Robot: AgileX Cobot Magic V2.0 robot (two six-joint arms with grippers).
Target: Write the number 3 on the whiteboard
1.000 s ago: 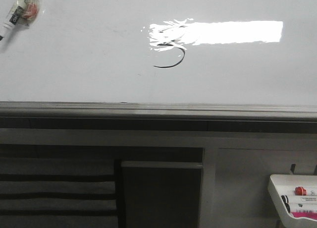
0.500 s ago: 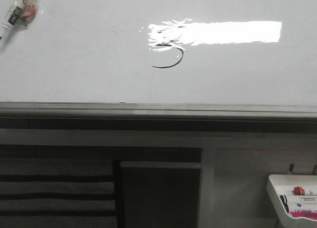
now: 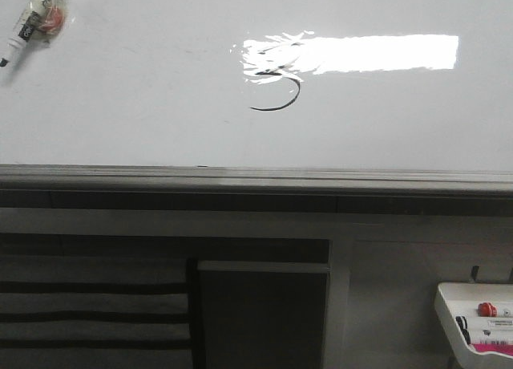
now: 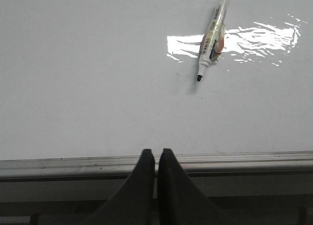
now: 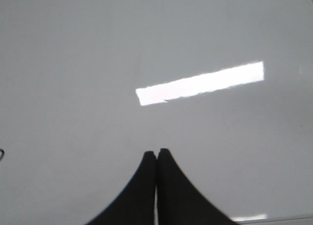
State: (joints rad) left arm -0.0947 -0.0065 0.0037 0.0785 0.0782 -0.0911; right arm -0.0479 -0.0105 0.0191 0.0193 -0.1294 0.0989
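Here, the left gripper [image 4: 156, 159], two black tapered fingers pressed together with nothing between them, hovers over the grey metal frame edge of the large glossy white whiteboard [image 4: 88, 88]. Beyond its fingertips, well apart from them, a white-barrelled marker with a black tip [image 4: 211, 38] lies tilted on the board, its tip pointing back toward the gripper and its barrel crossing a bright rectangular light reflection [image 4: 234, 41].

The right gripper [image 5: 156, 159], likewise clamped together and empty, hangs over bare white board, with another slanted bar of glare ahead of it.

From the front camera neither arm shows. The number 3 [image 3: 277, 95], a thin black hand-drawn stroke, sits near the board's middle; its hook-like lower curve is plain, its upper part lost in the glare patch [image 3: 353, 52]. The marker rests at the far left corner, well apart from the stroke. Below the frame, a small white tray [image 3: 477, 325] holds further markers at lower right.
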